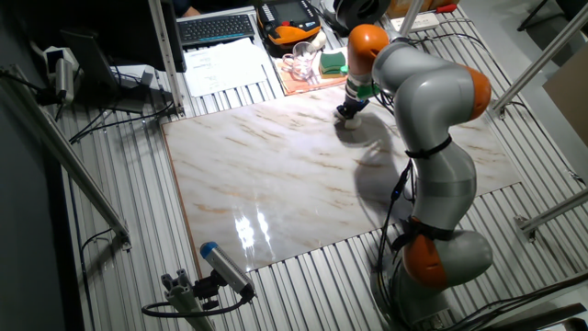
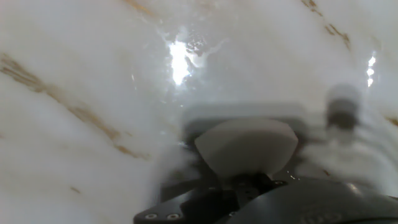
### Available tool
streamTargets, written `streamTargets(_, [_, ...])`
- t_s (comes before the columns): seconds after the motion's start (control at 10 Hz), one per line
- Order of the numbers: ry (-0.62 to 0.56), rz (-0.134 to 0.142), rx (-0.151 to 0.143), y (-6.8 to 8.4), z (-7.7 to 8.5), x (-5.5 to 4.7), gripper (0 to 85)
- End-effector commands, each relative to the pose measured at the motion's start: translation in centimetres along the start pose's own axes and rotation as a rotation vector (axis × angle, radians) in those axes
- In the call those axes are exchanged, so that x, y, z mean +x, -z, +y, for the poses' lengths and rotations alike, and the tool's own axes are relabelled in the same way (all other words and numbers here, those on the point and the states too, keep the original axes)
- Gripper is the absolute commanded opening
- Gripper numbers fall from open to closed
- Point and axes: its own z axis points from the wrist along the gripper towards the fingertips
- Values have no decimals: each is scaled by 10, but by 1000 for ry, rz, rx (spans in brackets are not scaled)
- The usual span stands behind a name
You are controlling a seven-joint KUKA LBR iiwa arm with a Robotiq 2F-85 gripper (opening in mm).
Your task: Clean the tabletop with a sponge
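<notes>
No writing is showing legibly; the arm is reaching down, its gripper clamping the sponge against the tabletop beneath it.

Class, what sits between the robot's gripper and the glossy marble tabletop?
The cream-white sponge, held in the gripper and pressed against the marble tabletop; the hand view shows it.

Ribbed grey metal table, cluttered edge.
</notes>
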Motion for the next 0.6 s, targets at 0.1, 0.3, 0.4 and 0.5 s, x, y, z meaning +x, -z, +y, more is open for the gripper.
streamTargets(0.1, [10, -13, 5, -1, -7, 8, 0])
streamTargets(0.3, [13, -15, 16, 1, -10, 14, 0])
streamTargets(0.4, [16, -14, 26, 1, -12, 17, 0])
streamTargets(0.5, [19, -11, 41, 1, -15, 21, 0])
